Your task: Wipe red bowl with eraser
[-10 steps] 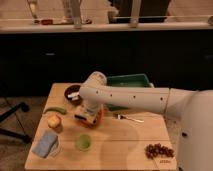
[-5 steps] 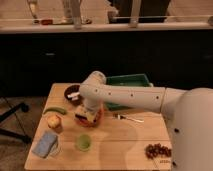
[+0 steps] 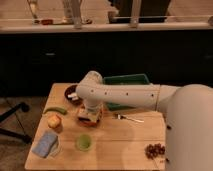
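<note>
The red bowl (image 3: 90,119) sits on the wooden table (image 3: 120,145) left of centre, and only its orange-red rim shows under my arm. My gripper (image 3: 89,113) points down into the bowl, at the end of the white arm (image 3: 125,95) that reaches in from the right. A small pale patch shows at the gripper's tip inside the bowl. I cannot make out the eraser as a separate thing; the gripper hides it.
A dark maroon bowl (image 3: 72,93) stands behind the gripper and a green tray (image 3: 128,80) behind the arm. A green pod (image 3: 55,109), an orange fruit (image 3: 54,121), a blue cloth (image 3: 45,144) and a green cup (image 3: 83,142) lie to the left and front. A fork (image 3: 130,118) and grapes (image 3: 155,150) lie to the right.
The gripper stays over the red bowl with only a very slight shift. Nothing else on the table has moved.
</note>
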Robot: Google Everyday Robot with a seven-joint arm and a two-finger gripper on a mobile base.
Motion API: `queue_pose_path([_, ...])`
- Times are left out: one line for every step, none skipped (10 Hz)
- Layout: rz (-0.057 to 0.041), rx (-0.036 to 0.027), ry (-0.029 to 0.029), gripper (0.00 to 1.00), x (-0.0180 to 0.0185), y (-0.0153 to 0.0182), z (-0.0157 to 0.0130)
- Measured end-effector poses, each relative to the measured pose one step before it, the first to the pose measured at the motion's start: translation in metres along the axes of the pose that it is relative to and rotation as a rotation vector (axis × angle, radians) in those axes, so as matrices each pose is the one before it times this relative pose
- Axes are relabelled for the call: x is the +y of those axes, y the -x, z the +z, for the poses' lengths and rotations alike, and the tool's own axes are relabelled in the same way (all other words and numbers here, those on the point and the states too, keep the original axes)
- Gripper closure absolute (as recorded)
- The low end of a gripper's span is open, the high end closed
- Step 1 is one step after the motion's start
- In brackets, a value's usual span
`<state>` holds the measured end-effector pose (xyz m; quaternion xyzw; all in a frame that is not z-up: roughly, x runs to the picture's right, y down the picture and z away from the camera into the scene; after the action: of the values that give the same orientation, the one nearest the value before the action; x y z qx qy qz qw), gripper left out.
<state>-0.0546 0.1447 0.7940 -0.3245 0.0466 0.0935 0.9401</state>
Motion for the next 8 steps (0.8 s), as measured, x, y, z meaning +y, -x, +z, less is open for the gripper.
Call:
queue_pose_path([-0.00989,0.01296,-0.00301,1.0,-0.001,-0.00186,0.0021])
queue_pose_path([-0.02376,0.02407,-0.00488,1.0,-0.00012,0.0004,0.00384])
queue_pose_path([-0.01495,0.01413,-0.00278,1.0,0.0001,0.00118,0.00185])
queue_pose_path([-0.01342,0.01178,-0.00212,1.0,-0.00012,0.00067,0.00212])
queue_pose_path([-0.01514,0.01221,-0.00293,1.0,-0.00152,-0.00028,0.00291])
queue_pose_path([-0.00671,0.0074,-0.00164,1.0,-0.00173,-0.00127,0.00194])
queue_pose_path([-0.0049,0.00639,-0.00134,1.0,-0.00186,-0.00139,0.00202])
queue_pose_path([-0.00206,0.00328,-0.00099,1.0,-0.00152,-0.00106,0.00106])
